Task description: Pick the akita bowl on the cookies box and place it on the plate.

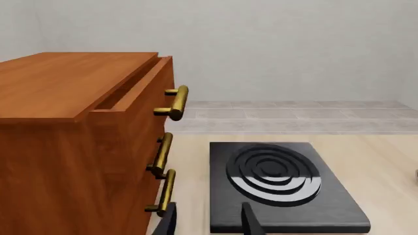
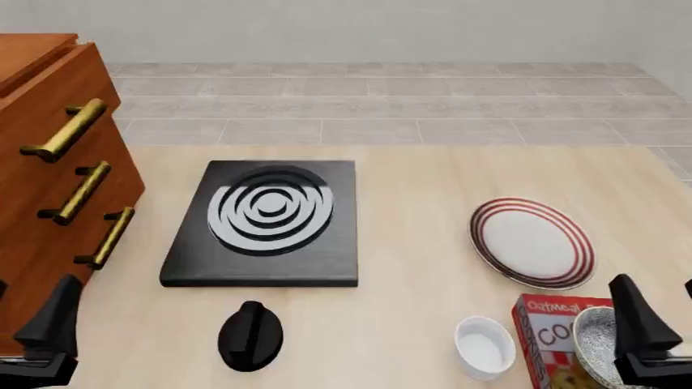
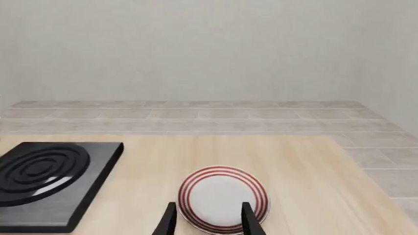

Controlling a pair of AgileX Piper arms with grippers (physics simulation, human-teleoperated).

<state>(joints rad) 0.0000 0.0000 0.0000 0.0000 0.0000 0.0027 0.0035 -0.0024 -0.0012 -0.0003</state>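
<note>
The akita bowl (image 2: 595, 342), small and speckled grey, sits on the red cookies box (image 2: 549, 322) at the table's near right edge. My right gripper (image 2: 662, 312) hangs open just above and to the right of the bowl, and one finger hides the bowl's right side. The white plate (image 2: 532, 241) with dark red rings lies beyond the box. In the right wrist view the plate (image 3: 223, 198) shows past the open right gripper (image 3: 209, 223); the bowl and box are out of that view. My left gripper (image 2: 22, 314) is open at the near left, empty (image 1: 209, 223).
A black stove (image 2: 265, 223) with a ringed burner lies mid-table, with a black knob-shaped object (image 2: 251, 334) in front of it. A plain white ramekin (image 2: 484, 347) stands just left of the cookies box. A wooden drawer cabinet (image 2: 54, 162) with brass handles fills the left side.
</note>
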